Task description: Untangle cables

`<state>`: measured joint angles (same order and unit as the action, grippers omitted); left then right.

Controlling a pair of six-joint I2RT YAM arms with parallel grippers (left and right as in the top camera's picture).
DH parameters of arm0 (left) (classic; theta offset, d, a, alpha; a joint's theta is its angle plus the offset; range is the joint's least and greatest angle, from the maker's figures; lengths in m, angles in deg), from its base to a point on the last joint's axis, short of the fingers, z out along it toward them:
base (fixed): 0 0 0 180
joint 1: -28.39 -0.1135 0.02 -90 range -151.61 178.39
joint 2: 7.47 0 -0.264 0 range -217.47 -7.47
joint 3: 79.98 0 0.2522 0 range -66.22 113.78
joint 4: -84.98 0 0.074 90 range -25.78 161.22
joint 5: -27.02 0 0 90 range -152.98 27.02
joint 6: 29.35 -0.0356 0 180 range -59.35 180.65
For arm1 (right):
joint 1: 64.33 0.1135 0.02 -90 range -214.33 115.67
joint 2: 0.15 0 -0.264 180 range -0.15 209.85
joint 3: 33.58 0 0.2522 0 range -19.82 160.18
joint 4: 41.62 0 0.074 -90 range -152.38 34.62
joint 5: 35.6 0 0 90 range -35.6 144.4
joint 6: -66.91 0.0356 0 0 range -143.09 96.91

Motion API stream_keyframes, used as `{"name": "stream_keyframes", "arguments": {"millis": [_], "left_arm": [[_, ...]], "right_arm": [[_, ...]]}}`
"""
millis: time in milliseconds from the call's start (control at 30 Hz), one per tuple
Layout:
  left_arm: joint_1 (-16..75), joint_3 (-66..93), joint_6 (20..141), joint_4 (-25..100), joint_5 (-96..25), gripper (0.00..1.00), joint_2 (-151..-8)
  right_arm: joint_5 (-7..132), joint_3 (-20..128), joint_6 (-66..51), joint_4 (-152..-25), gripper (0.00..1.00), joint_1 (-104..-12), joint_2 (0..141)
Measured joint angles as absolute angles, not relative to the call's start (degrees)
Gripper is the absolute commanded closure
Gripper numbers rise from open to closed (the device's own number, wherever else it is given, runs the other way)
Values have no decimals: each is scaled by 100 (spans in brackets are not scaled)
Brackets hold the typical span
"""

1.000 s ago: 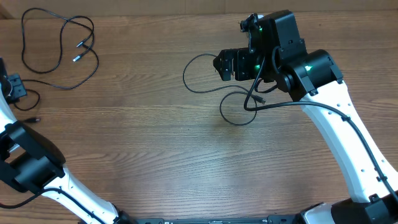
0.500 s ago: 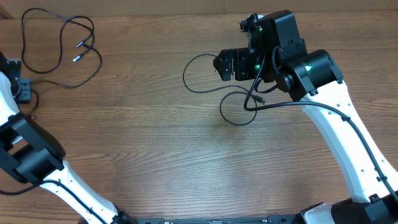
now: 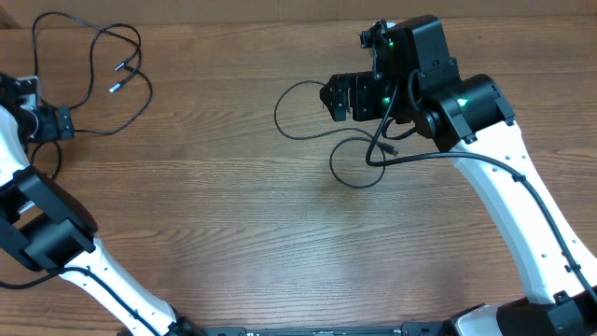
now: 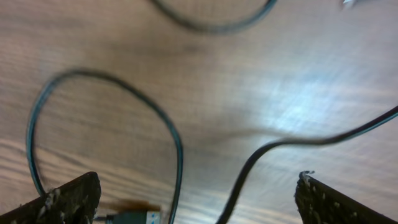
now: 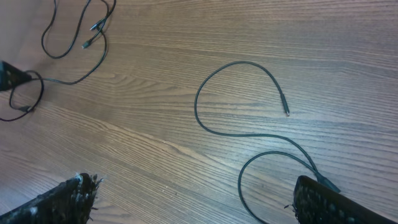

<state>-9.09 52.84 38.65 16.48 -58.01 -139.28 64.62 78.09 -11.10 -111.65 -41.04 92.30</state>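
Thin black cables (image 5: 239,62) are lying in loose curves on the grainy wooden table (image 3: 233,233). The left gripper (image 4: 198,180) and right gripper (image 5: 193,182) are gaping wide, holding nothing.

Three viewpoints: one fixed overhead, one riding each wrist.
Overhead: straight down from well above, taking in the whole table (image 3: 233,233) and both arms. Left wrist: low over the wood, facing forward and down past the left gripper (image 4: 199,202), cables (image 4: 177,146) just ahead, blurred by nearness. Right wrist: higher, tilted forward past the right gripper (image 5: 196,202), sharing with overhead the looped cable (image 5: 239,62) just ahead and, far ahead, the patch under the left wrist view.
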Motion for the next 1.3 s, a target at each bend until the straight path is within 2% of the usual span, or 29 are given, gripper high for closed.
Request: {"name": "stream_keyframes", "arguments": {"millis": [267,433,733,867,1033,1100,1300], "left_arm": [[-909,5855,5238,1454,-4778,0,-13248],[-791,5872,5371,1327,-3799,0,-13060],[339,5400,5472,1347,-3554,0,-13524],[849,5369,5622,1661,-3823,0,-13771],[1262,5369,5694,2079,-5132,0,-14050],[1351,5369,5500,2134,-5515,0,-14166],[1441,5369,4685,2287,-6039,8,-14494]], "right_arm": [[6460,7809,-1110,-11163,0,-4104,9230],[6460,7809,-1110,-11167,0,-4104,9230],[6462,7809,-1110,-11165,0,-4104,9230],[6462,7809,-1108,-11163,0,-4104,9230],[6460,7809,-1108,-11163,0,-4104,9230],[6460,7809,-1110,-11163,0,-4104,9230],[6460,7809,-1110,-11163,0,-4104,9230]]}}
